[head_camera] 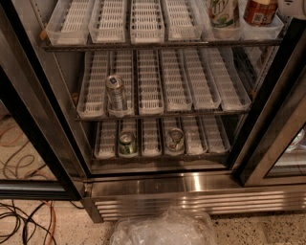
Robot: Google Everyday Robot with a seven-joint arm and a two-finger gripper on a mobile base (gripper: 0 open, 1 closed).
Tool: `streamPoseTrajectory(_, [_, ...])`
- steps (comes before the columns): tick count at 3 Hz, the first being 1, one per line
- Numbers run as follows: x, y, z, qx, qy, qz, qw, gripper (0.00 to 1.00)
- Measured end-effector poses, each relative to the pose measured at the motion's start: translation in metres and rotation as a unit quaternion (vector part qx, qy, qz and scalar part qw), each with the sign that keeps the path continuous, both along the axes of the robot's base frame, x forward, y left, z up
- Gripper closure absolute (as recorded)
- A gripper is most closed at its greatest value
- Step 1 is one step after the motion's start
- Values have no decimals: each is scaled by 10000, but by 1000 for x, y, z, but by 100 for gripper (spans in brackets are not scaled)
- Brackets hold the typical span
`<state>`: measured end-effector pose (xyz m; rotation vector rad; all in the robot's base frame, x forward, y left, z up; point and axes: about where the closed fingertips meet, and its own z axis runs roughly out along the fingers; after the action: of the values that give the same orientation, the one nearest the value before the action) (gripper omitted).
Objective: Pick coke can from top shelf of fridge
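The fridge (191, 194) stands open in front of me, with wire racks and a vented steel base grille. The top shelf (143, 44) carries white slotted lane trays. The coke can (259, 10), red with a silver rim, stands in the far-right tray of that shelf and is cut off by the top edge. A white-and-green can (224, 12) stands just left of it. My gripper (292, 7) shows only as a white rounded piece in the top right corner, just right of the coke can.
A silver can (115, 92) stands on the middle rack. Two more cans (127, 142) (175, 139) stand on the bottom rack. Black door frames flank the opening on the left (33, 129) and right (267, 115). A clear plastic bag (162, 229) and cables (24, 215) lie on the floor.
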<state>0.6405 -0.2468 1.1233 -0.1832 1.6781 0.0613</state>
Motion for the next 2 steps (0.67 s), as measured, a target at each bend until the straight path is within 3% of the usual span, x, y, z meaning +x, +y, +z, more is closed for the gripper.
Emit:
streamPoseTrajectory(1, [-12,-6,-1,105,106,33,9999,100])
streamPoseTrajectory(2, [-43,15,-5,210,287,335,9988,100])
